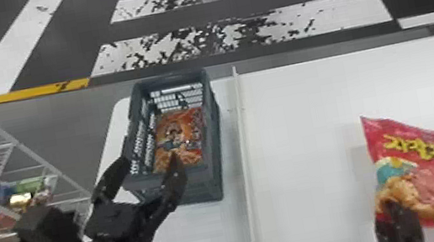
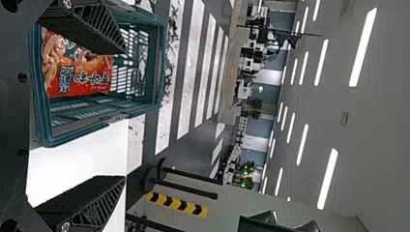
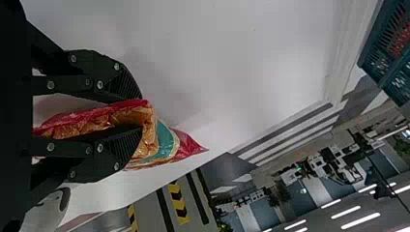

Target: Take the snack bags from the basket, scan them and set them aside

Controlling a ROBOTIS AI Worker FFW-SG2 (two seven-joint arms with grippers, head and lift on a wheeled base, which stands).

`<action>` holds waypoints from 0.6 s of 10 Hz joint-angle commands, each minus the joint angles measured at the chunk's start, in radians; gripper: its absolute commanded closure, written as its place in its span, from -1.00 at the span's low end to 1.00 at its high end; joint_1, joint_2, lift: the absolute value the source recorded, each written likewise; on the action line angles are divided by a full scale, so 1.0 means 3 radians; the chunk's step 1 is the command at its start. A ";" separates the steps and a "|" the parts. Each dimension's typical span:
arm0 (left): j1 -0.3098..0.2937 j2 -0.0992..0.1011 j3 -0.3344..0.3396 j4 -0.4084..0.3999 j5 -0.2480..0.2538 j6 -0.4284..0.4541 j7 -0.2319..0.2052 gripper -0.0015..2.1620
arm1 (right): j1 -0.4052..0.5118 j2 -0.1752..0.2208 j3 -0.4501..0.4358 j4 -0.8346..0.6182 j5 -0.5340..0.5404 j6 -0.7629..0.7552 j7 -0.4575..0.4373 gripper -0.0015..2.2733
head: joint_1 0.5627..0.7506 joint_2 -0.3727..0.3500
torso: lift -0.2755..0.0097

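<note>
Snack bag, orange (image 1: 188, 130), lay in the gray basket (image 1: 202, 185) left of center; at lower left, the left gripper (image 1: 150, 158) had its fingers wide apart by the basket's near end. At lower right, the right gripper (image 1: 397, 223) held a red bag (image 1: 414, 152) pinched over the white table (image 1: 302, 150).

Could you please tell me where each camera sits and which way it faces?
Head view: on the head, facing forward and down at the table; left gripper and one finger of right gripper show.
Left wrist view: on the left wrist, facing past its open fingers to the basket and striped floor.
Right wrist view: on the right wrist, facing past fingers shut on the red bag.
Head and left wrist views share the orange bag.
</note>
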 commanded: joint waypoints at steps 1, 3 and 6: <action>-0.0002 -0.0005 -0.0012 0.0004 -0.0005 0.0006 0.0001 -0.94 | 0.0114 -0.0052 0.0006 -0.0232 0.0067 -0.0121 -0.0039 0.98 | 0.41 0.50 | 0.41; -0.0012 -0.0010 -0.0043 -0.0001 -0.0005 0.0006 0.0001 -0.94 | 0.0201 -0.0093 -0.0050 -0.0570 -0.0005 -0.0264 -0.0039 0.98 | 0.41 0.56 | 0.41; -0.0012 -0.0010 -0.0063 0.0004 -0.0026 0.0006 0.0001 -0.94 | 0.0355 -0.0067 -0.0531 -0.1178 -0.0982 -0.0826 0.0161 0.98 | 0.41 0.61 | 0.41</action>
